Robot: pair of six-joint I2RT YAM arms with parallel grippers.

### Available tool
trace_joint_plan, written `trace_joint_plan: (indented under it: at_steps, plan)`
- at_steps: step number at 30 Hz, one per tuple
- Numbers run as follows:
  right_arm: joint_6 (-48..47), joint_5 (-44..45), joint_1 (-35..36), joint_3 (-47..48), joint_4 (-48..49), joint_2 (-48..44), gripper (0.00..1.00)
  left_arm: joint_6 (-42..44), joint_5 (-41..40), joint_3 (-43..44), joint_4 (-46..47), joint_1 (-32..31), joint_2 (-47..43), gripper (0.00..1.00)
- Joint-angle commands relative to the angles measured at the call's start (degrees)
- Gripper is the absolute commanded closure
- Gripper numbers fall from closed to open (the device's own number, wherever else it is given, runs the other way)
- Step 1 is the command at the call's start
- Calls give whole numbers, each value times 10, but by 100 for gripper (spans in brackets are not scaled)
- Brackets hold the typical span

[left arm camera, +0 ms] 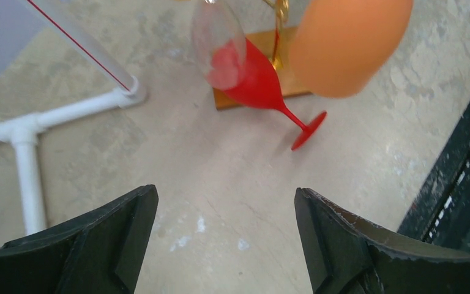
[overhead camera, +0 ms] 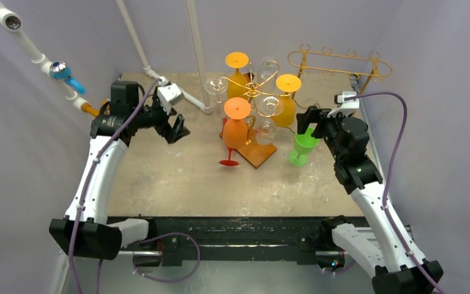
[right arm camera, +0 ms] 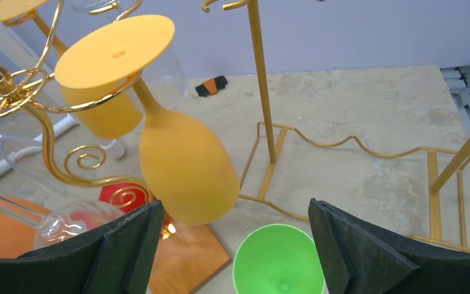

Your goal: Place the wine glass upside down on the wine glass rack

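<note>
Green wine glass [overhead camera: 302, 147]: standing upright on the table [overhead camera: 159, 177], right of the rack [overhead camera: 252, 86], not yet hung
Right gripper [overhead camera: 308, 122]: hovering just above its bowl, jaws gaping wide, gripping nothing
Left gripper [overhead camera: 177, 130]: hanging left of rack, jaws released, empty
Orange glasses [overhead camera: 235, 125]: hanging inverted on rack
Progress: looking early; grasp, flip and hang all remaining
</note>
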Motion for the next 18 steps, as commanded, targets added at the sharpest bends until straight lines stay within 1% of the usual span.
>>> trace_joint_plan:
  at_steps: [1,5,8,10,14,18]
  plan:
    - [59,33,-2,36,-67,-15,1,89,52,-118,-7,-2,-73,10]
    - [103,83,-1,36,-107,-30,1,168,127,-208,-17,-2,-122,10]
    - [122,90,-1,21,-102,-67,1,166,158,-271,41,-14,-155,11]
    - [129,88,-2,22,-105,-80,1,184,161,-306,77,-38,-163,12]
    - [155,92,-1,45,-135,-82,2,231,120,-379,162,-105,-164,15]
    - [168,94,-2,57,-150,-94,2,249,110,-441,271,-126,-146,18]
